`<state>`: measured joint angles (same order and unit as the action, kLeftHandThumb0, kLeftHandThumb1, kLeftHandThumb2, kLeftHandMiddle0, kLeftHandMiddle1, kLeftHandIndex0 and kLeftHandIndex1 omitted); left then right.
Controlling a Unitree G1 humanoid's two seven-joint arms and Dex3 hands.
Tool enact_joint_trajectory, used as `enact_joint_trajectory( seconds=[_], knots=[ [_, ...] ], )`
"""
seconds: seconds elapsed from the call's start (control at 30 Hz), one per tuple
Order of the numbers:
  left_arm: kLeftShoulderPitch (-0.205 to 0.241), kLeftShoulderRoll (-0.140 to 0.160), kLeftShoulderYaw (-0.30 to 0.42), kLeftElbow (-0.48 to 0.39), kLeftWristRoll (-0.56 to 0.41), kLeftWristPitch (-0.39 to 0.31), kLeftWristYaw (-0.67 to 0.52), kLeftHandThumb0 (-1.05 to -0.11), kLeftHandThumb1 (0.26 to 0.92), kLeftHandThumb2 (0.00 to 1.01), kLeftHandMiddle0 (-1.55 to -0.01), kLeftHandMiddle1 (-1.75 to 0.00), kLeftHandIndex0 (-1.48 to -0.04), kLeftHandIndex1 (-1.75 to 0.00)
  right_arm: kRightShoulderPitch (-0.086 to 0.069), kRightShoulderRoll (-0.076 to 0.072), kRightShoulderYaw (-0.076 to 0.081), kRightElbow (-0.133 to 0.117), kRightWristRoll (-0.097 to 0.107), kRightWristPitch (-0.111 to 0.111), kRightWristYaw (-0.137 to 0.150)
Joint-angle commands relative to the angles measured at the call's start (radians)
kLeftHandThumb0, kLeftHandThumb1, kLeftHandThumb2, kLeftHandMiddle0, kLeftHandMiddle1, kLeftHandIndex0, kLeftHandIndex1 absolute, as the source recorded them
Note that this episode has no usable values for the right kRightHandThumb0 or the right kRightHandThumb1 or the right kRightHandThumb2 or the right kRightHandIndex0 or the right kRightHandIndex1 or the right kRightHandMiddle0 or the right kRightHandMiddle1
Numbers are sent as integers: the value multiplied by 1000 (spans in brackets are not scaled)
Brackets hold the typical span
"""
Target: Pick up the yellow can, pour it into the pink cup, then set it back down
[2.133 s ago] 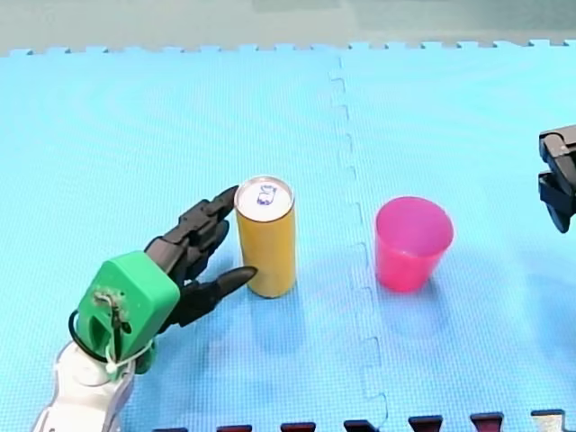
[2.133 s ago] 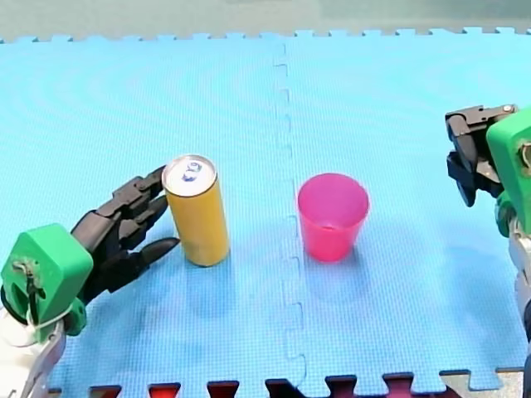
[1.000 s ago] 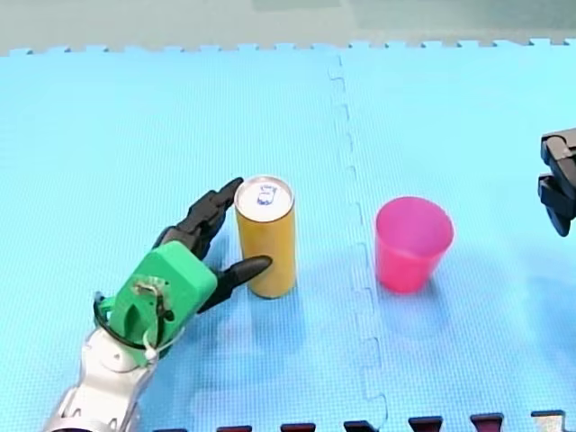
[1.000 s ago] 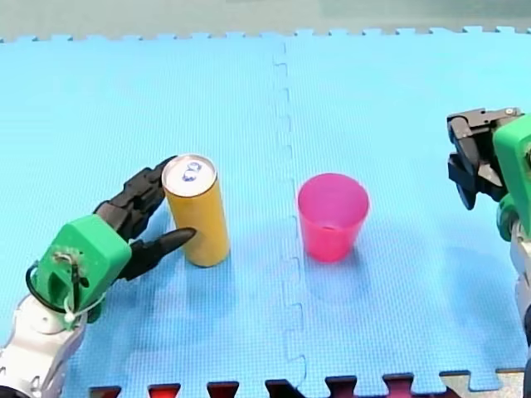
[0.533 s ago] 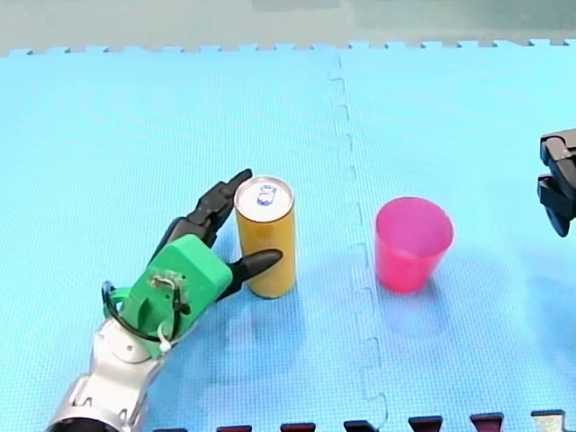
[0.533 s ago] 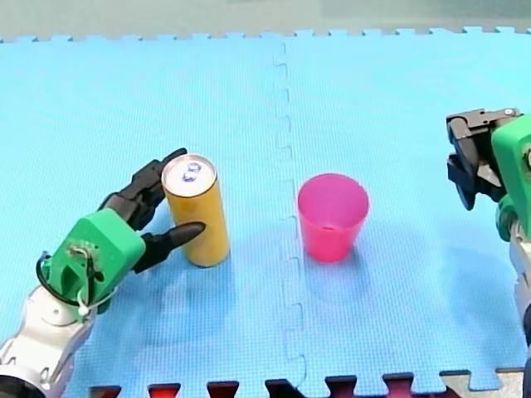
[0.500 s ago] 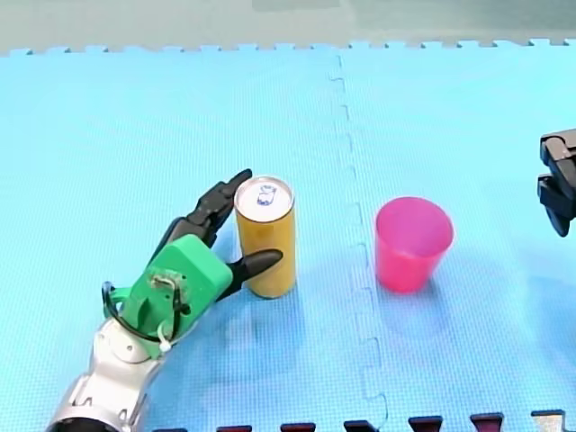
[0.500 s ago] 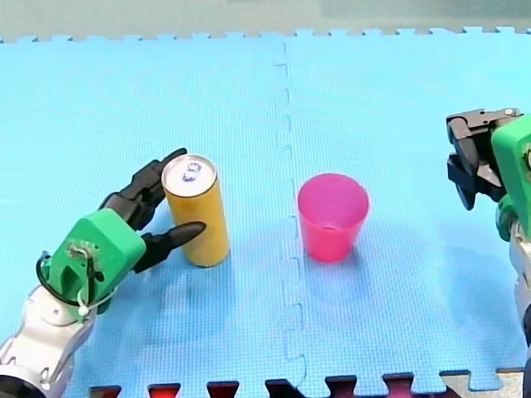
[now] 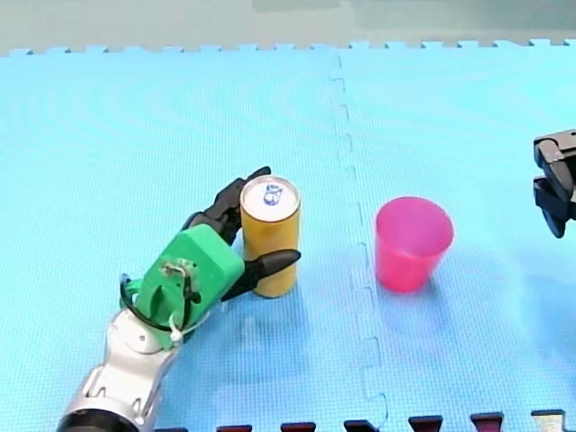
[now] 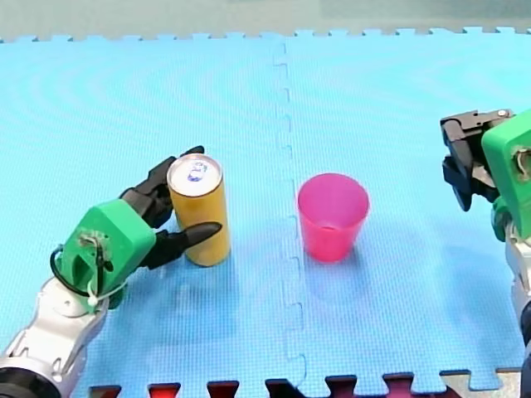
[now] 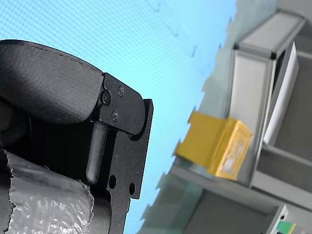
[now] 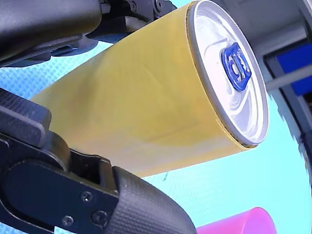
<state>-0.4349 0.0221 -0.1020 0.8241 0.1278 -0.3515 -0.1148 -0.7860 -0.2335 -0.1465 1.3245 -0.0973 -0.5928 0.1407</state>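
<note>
The yellow can (image 9: 270, 245) stands upright on the blue foam mat (image 9: 180, 126), left of centre. My left hand (image 9: 275, 216) is open round it, thumb across the near side and the other fingers (image 9: 236, 193) behind it. The second wrist view has the can (image 12: 136, 112) between the black fingers (image 12: 58, 14), its silver top and blue tab showing. To the can's right the pink cup (image 9: 412, 243) stands upright a short gap away. My right hand (image 10: 463, 162) hangs near the mat's right edge, well apart from the cup, holding nothing.
A jigsaw seam (image 9: 355, 207) runs front to back through the mat between can and cup. The mat's toothed near edge (image 9: 360, 423) lies close in front. Beyond the mat's edge, the first wrist view has a metal frame with a yellow tag (image 11: 217, 146).
My left hand has slid forward and to the right round the yellow can, which has shifted slightly right. The right hand has barely moved.
</note>
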Motion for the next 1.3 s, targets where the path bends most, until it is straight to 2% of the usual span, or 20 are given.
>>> enact_joint_trajectory(
  seconds=[0.0,0.3,0.57,0.6,0.63,0.67,0.7,0.77,0.8,0.87,0.93,1.27],
  knots=[
    [-8,2,1,-3,-11,8,-19,-1048,795,0,-237,-17,-265,-7,1,-2,-2,-2,4,-2,1],
    [-1,-1,3,-27,-56,38,-119,-1048,811,10,-240,-14,-270,-6,0,1,-2,0,3,0,-1],
    [6,0,1,-35,-55,35,-127,-1048,834,16,-242,-12,-265,-2,5,5,-14,1,18,-4,21],
    [7,-5,11,-36,-63,35,-117,-1048,837,16,-242,-12,-265,-2,5,5,-16,1,19,-4,23],
    [12,-30,44,-39,-97,30,-85,-1048,842,18,-249,-15,-268,-4,5,5,-17,1,21,-3,26],
    [19,-66,88,-45,-143,21,-43,-999,828,10,-422,-59,-380,-25,5,4,-18,1,22,-3,28],
    [26,-98,124,-53,-182,9,-2,-758,785,6,-674,-90,-604,-47,5,3,-19,1,22,-3,30],
    [41,-140,156,-72,-199,-29,88,-392,800,9,-1034,-138,-967,-74,5,3,-20,1,23,-2,32],
    [46,-149,155,-75,-179,-52,138,-325,808,8,-1114,-152,-1048,-78,6,2,-21,1,23,-2,34],
    [48,-156,146,-69,-138,-83,212,-278,813,5,-1251,-196,-1170,-99,7,0,-23,1,24,-1,36],
    [48,-158,140,-62,-121,-95,239,-301,809,1,-1301,-171,-1220,-62,7,-2,-24,1,25,0,38],
    [44,-150,136,-48,-101,-127,262,-352,790,0,-1304,-77,-1186,-2,5,-5,-17,1,14,5,32]
  ],
)
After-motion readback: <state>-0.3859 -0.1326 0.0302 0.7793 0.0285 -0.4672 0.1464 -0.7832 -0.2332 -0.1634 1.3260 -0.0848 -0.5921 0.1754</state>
